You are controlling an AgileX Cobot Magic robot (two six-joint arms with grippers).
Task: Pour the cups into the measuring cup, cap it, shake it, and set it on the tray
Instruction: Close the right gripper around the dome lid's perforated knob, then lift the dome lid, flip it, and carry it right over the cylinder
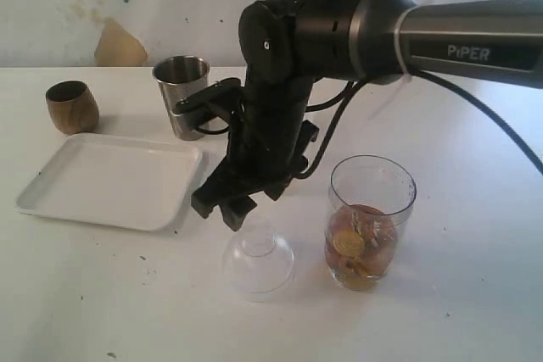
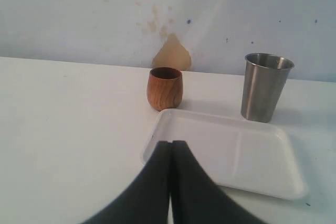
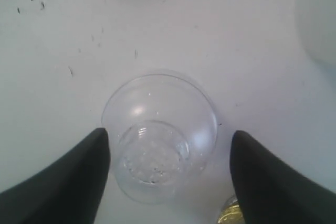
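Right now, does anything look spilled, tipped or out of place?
Nothing stands out. The wooden cup, steel cup and clear cup all stand upright, the lid sits on the table under the open right gripper. Only a few dark specks dot the table.

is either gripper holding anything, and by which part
Nothing is held. The right gripper is open astride the clear dome lid, not closed on it; the left gripper is shut, empty.

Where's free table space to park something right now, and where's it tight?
Free: the white tray itself, nothing in it; bare table on the tray's camera side; table right of the measuring cup in the exterior view. Tight: the right gripper hangs open over the clear dome lid, the measuring cup close beside it.
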